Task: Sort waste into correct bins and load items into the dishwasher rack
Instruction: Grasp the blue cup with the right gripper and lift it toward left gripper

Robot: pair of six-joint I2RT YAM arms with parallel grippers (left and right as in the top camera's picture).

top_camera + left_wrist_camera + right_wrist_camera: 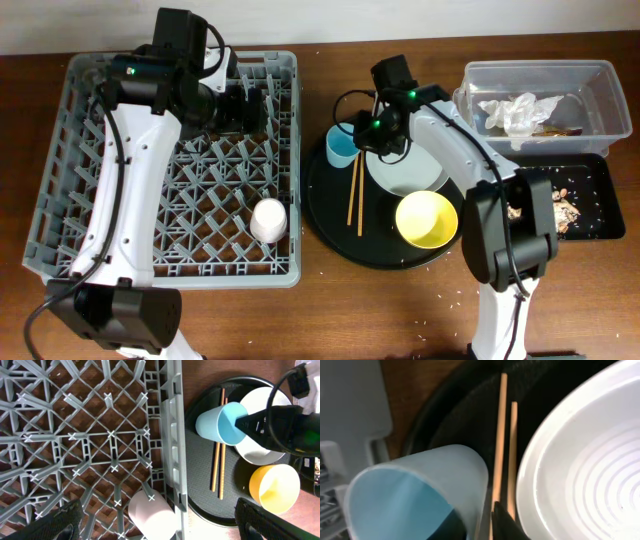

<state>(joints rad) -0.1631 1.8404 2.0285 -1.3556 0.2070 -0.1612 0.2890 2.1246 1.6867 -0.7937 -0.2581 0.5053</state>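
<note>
So our right gripper (360,140) has the blue cup (340,150) pinched by its wall, one finger inside the mouth and one outside, right at the rack-side edge of the round tray (325,215). The cup's upright, but we reckon the hold is pretty thin. The left gripper (245,108) hangs over the rack (50,200) beside the tray, jaws wide apart with nothing in them.

Stuff we'd worry about from here:

- A rim pinch on an upright cup can let it swivel or slide out on the way off the tray, and then it lands on the table between tray and rack.
- The chopsticks (355,195) lie on the tray just beside the cup, up against the plate (410,175). A low or sideways exit could drag them along or flick them off the tray.
- The rack wall facing the tray stands proud, so a shallow carry could clip it.
- The white cup (268,220) sits in the rack near that same wall and could get knocked.
- Both arms end up crowding the rack side of the tray, so a bump looks possible.
</note>
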